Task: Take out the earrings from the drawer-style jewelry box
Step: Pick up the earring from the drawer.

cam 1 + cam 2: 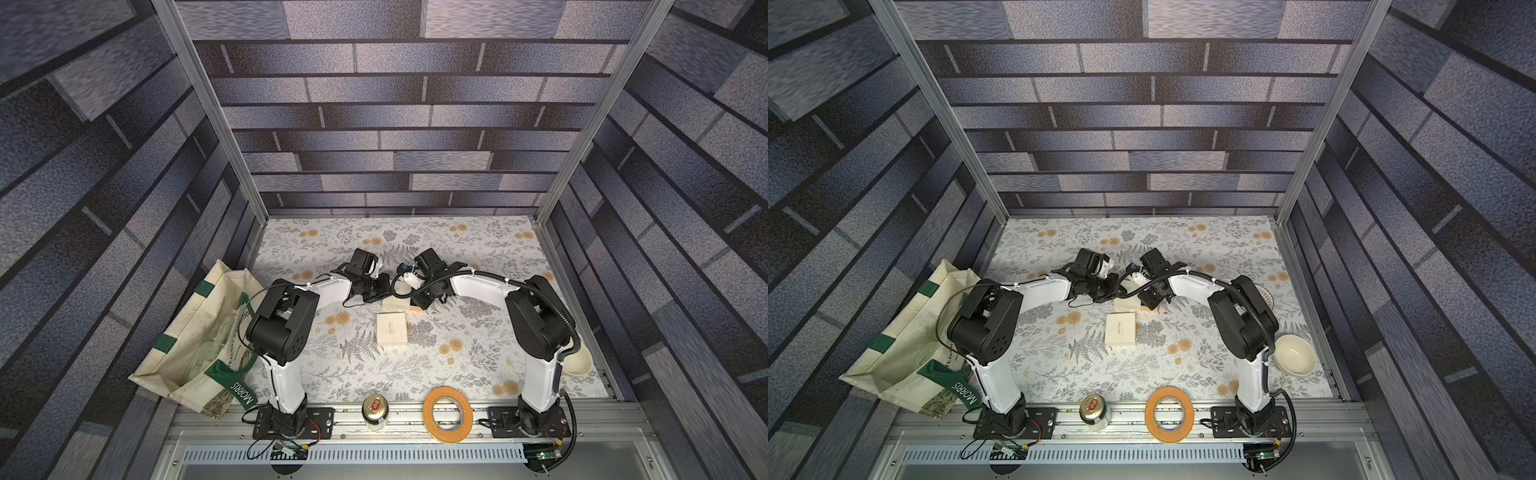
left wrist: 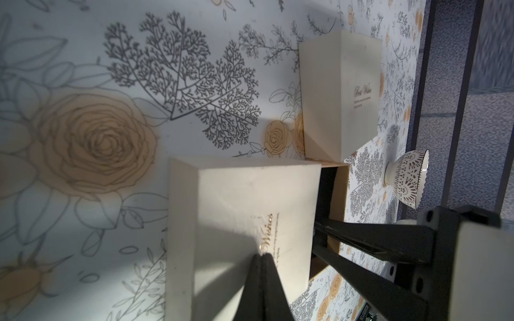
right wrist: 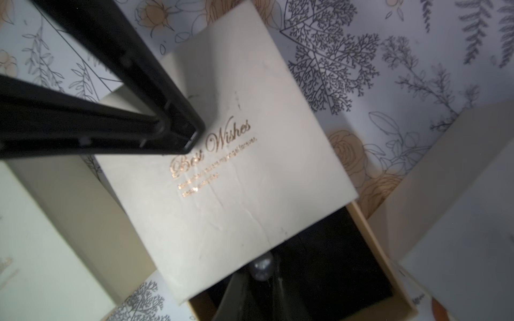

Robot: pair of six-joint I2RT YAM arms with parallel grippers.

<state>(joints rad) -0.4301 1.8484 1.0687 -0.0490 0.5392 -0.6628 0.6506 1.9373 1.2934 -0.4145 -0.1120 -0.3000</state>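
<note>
Seemingly a small grey glinting earring [image 3: 261, 267] sits pinched between the right gripper [image 3: 260, 278] tips, over the pulled-out black-lined drawer [image 3: 333, 250] of the cream cardboard jewelry box [image 3: 222, 180], mid-tabletop [image 3: 417, 69]; the left gripper [image 2: 262, 255], pressed together, rests on its lid.

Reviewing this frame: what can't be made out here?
Drawer interior: black and unlit in the right wrist view, partly under the jewelry box sleeve; the right arm hides it in both top views.
Round grey bead at the right hand tips: blurred; gripped or merely touched, unclear.
Small print under Best Wishes: blurred.
</note>
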